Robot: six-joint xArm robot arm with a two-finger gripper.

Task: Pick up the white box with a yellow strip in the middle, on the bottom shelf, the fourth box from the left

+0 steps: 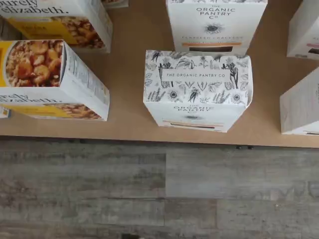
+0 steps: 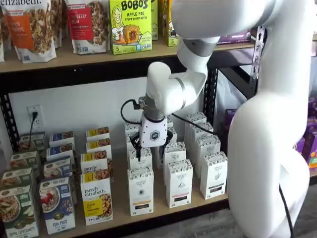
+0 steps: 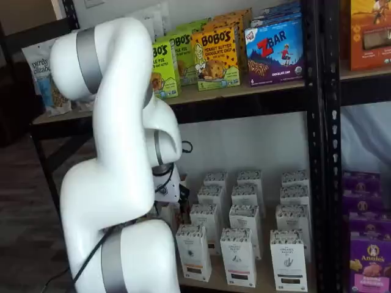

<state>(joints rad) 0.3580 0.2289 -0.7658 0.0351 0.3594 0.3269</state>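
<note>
The white box (image 1: 198,77) has a dark floral patterned top and an amber strip low on its front. It stands at the front edge of the bottom shelf (image 1: 129,124). In a shelf view it is the front white box (image 2: 140,191), right of a yellow granola box (image 2: 97,201). My gripper (image 2: 148,149) hangs above this column of white cartons, over the carton just behind the white box. Its black fingers stand open with a gap between them and hold nothing. The white box also shows as the leftmost front carton (image 3: 193,251), where the arm hides the gripper.
A like carton (image 2: 179,183) with a pinkish strip stands just right of it, and another white carton (image 2: 214,174) farther right. More white cartons (image 1: 214,30) stand in rows behind. Granola boxes (image 1: 50,79) crowd the left. Grey plank floor (image 1: 149,194) lies below the shelf edge.
</note>
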